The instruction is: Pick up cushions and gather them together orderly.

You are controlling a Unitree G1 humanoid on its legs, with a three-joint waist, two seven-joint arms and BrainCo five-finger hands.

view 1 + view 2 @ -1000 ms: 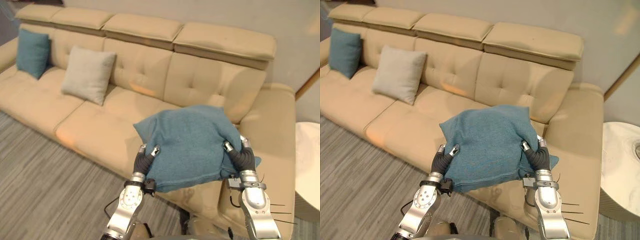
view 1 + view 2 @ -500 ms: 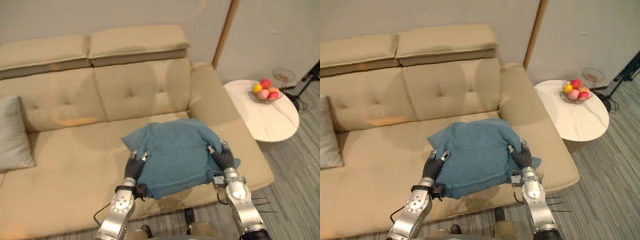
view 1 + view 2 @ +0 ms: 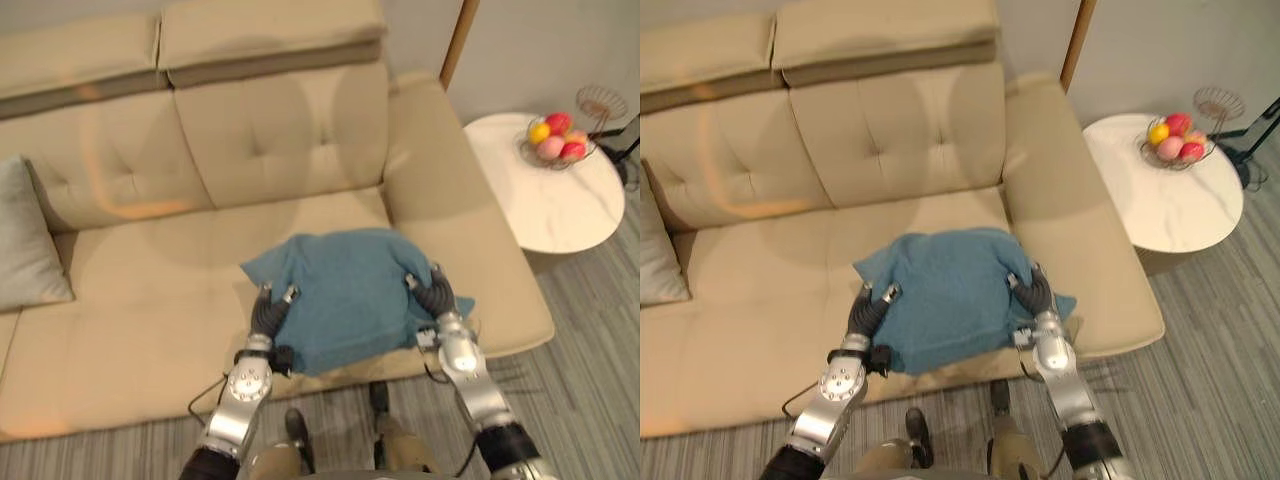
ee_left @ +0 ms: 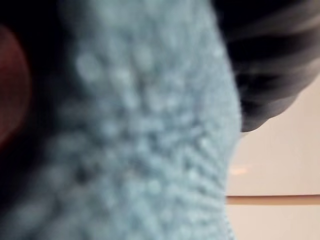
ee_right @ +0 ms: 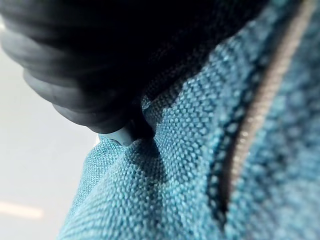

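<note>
Both hands clasp the teal cushion (image 3: 345,295)
The left hand (image 3: 270,312) and right hand (image 3: 432,292) curl round its side edges at centre frame, over the sofa (image 3: 150,300) seat; grey cushion (image 3: 30,240) at left edge.

A beige sofa (image 3: 150,270) fills the left and centre of the frame, standing on a grey striped floor (image 3: 590,400). A pale grey cushion (image 3: 30,240) leans on the seat against the backrest at the left edge. A teal cushion (image 3: 345,295) is over the seat's front edge at centre; whether it rests there cannot be told. At upper right, a round white side table (image 3: 560,210) carries a bowl of fruit (image 3: 555,145).
</note>
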